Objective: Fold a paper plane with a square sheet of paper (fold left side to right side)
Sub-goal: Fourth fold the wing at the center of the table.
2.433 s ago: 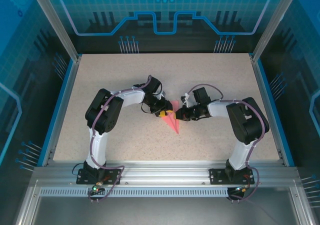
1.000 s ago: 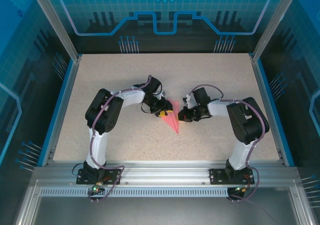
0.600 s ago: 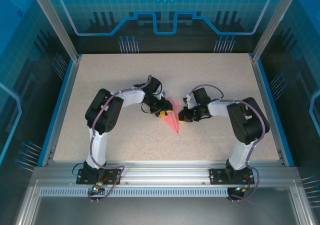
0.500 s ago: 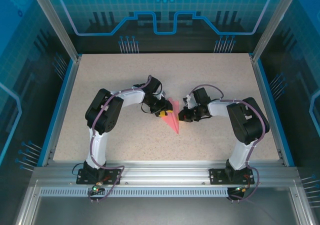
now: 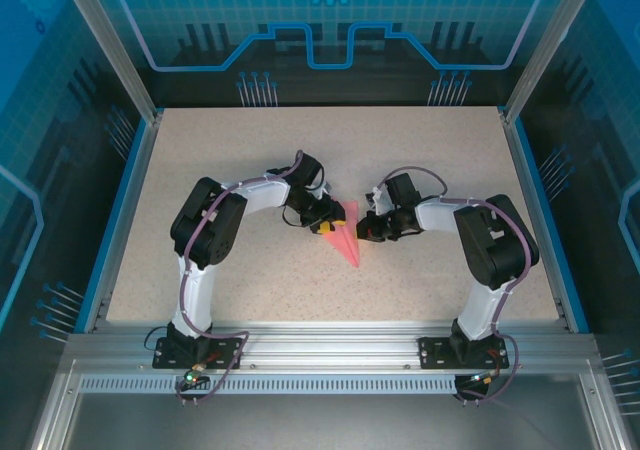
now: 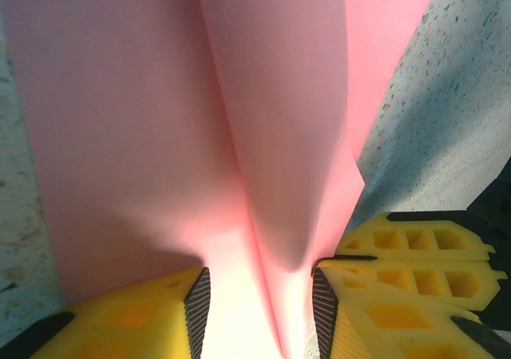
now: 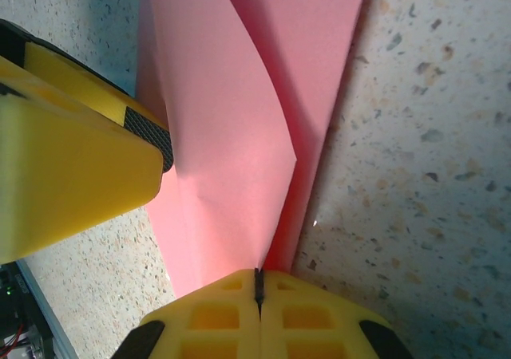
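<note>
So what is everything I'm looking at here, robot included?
paper: one, pink, folded into a narrow triangle, mid-table between the grippers
table: one, speckled beige, under everything
frame: one, silver rails with blue edging, around the table
panels: blue, patterned, behind and at the sides
left arm: one, black and white, base at the near edge
right arm: one, black and white, base at the near edge
left gripper: one, yellow fingers, open, astride the paper
right gripper: one, yellow fingers, shut on a raised flap of the paper
</note>
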Action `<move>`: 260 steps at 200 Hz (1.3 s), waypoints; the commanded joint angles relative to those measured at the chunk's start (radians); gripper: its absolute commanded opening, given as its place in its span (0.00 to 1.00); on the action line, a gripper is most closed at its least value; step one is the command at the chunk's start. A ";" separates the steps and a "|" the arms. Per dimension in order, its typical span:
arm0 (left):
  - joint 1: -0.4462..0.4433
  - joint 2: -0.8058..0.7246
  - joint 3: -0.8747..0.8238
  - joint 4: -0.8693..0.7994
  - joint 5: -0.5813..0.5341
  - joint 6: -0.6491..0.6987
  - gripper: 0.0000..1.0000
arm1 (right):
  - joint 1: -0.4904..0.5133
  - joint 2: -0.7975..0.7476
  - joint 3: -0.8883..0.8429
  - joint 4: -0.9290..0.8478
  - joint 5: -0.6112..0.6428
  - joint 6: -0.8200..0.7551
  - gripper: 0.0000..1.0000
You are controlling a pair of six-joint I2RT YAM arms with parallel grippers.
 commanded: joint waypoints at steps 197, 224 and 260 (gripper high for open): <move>-0.037 -0.066 0.085 -0.089 0.026 0.052 0.24 | 0.042 0.101 0.070 -0.214 0.125 -0.043 0.00; -0.053 -0.011 0.122 -0.073 0.058 0.048 0.15 | 0.047 0.104 0.074 -0.218 0.128 -0.044 0.00; -0.056 0.036 0.148 -0.087 0.032 0.062 0.06 | 0.050 0.105 0.077 -0.226 0.134 -0.046 0.00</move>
